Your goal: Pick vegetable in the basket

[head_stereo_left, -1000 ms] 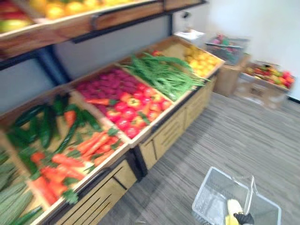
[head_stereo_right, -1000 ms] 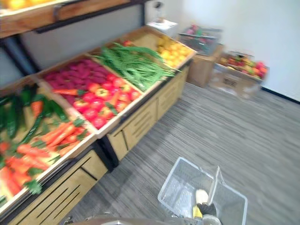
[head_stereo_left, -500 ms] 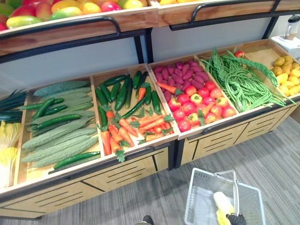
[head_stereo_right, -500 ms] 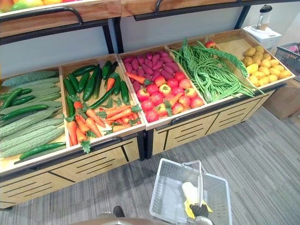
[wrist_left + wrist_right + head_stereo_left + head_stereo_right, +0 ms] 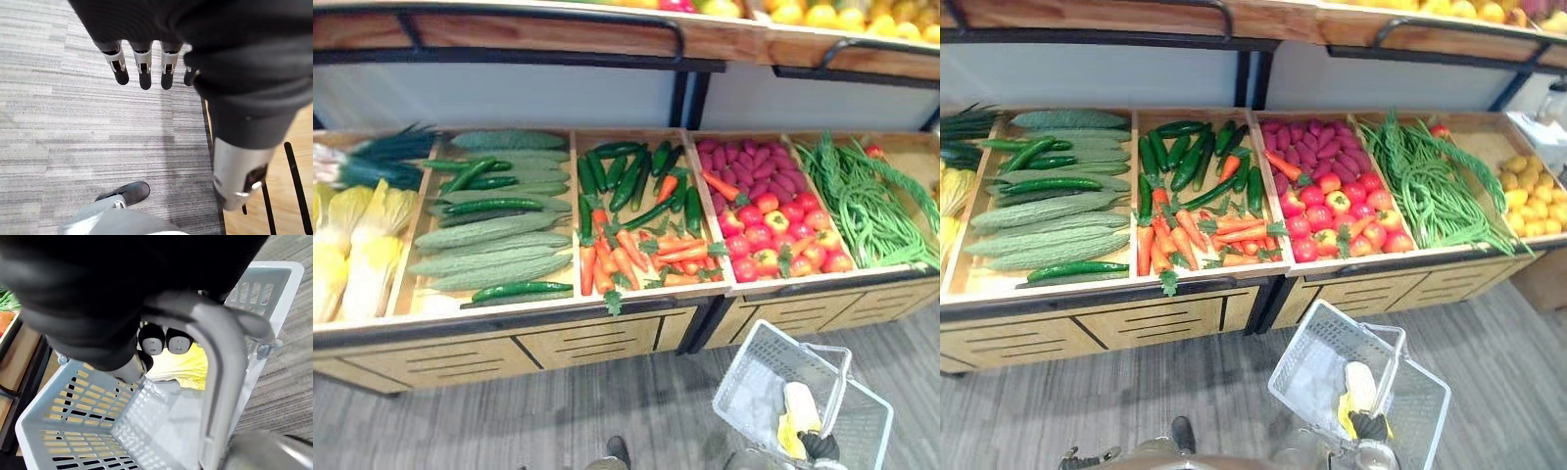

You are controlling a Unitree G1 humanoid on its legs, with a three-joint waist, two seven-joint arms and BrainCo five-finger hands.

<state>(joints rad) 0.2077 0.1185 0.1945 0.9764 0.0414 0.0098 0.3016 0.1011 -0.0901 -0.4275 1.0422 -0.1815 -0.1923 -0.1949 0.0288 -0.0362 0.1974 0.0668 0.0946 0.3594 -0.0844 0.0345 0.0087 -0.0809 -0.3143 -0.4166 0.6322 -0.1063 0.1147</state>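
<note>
Fingers (image 5: pixel 152 340) of the right hand (image 5: pixel 819 446) are curled round the grey handle (image 5: pixel 221 357) of the basket (image 5: pixel 744 387), gripping it from above. The basket is pale grey slotted plastic and hangs over the floor (image 5: pixel 509 421), just in front of the wooden produce stand (image 5: pixel 597 343). Inside it lies a napa cabbage (image 5: pixel 800 406), white with yellow leaves, close under the gripping hand. The left hand (image 5: pixel 230 73) hangs over the floor beside the stand's front, its fingers (image 5: pixel 143 68) straight and relaxed, holding nothing.

The floor is grey with fine streaks running across it. The stand has light wooden panels with dark slots below and a sloped top split into compartments by wooden dividers. At the robot's far left are pale yellow cabbages (image 5: pixel 352 245) with dark green scallions (image 5: pixel 382 162) behind them. Next come long pale green gourds (image 5: pixel 489 250) mixed with slim dark cucumbers (image 5: pixel 494 206). The middle compartment holds carrots (image 5: pixel 626 257) at the front and more dark cucumbers behind. To the right are red tomatoes (image 5: pixel 773 235) with purple sweet potatoes (image 5: pixel 749 162) behind, then a heap of long green beans (image 5: pixel 871 201), then yellow potatoes (image 5: pixel 1528 196). A pale wall (image 5: pixel 509 98) backs the stand, and an upper shelf (image 5: pixel 558 34) on a dark frame carries yellow fruit (image 5: pixel 822 12).
</note>
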